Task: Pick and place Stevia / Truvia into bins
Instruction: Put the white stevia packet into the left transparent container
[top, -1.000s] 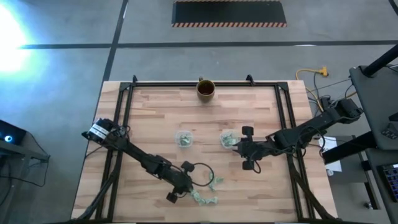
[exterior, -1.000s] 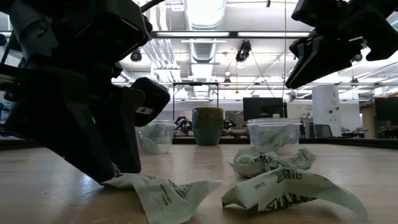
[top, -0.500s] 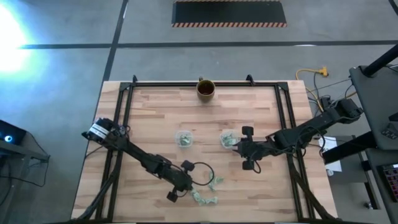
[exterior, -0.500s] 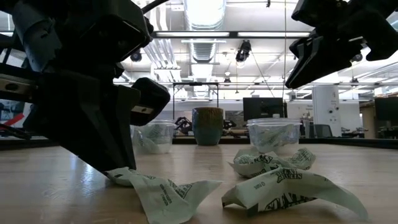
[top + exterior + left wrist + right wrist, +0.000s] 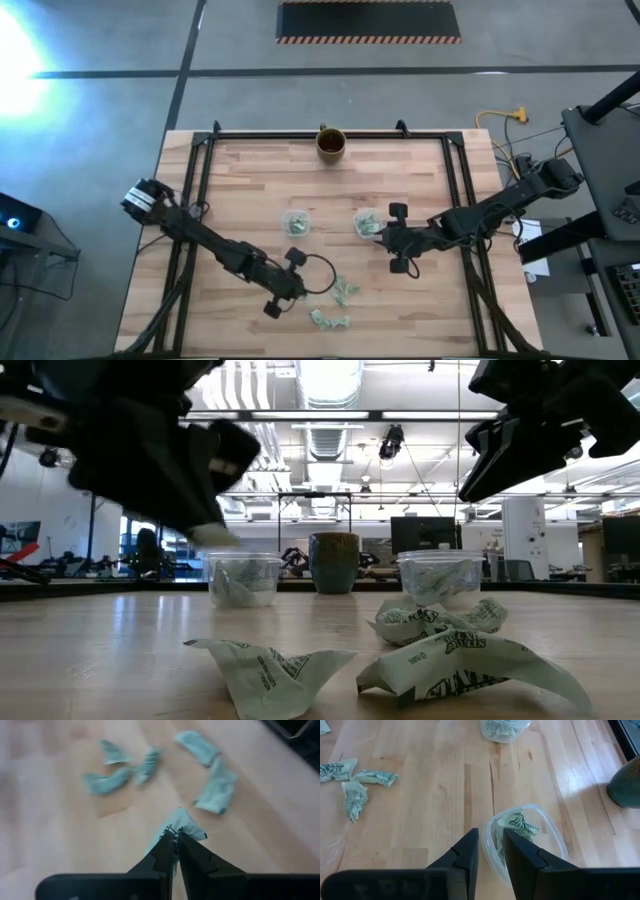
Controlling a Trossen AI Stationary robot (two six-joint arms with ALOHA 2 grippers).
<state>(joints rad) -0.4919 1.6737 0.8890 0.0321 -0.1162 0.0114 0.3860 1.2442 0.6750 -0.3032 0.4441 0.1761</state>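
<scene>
Left pincer [image 5: 175,836] clamped tight on one Truvia packet [image 5: 182,822], lifted clear of the worktop [image 5: 240,180] with the paper hanging from the tips. A second ago: down at the near edge with jaws apart over that packet; half a second ago: closed on it, not yet raised. Now up and pulled back from the heap, so pick done and carry to a cup next, by the look of it.

Nearest on the wood: loose packets [image 5: 270,665] lying crumpled and untouched, same spots as before, a few more [image 5: 345,292] just beyond. Above and behind them, the held packet at the dark fingertips.

Farther on: left clear cup [image 5: 295,222] and right clear cup [image 5: 366,223], side by side, each already with packets inside. Right pincer [image 5: 490,837] poised over the right cup's rim, narrow gap, nothing between the fingers, placed as in the earlier views.

Farthest: brown mug [image 5: 331,143] at the back edge.
</scene>
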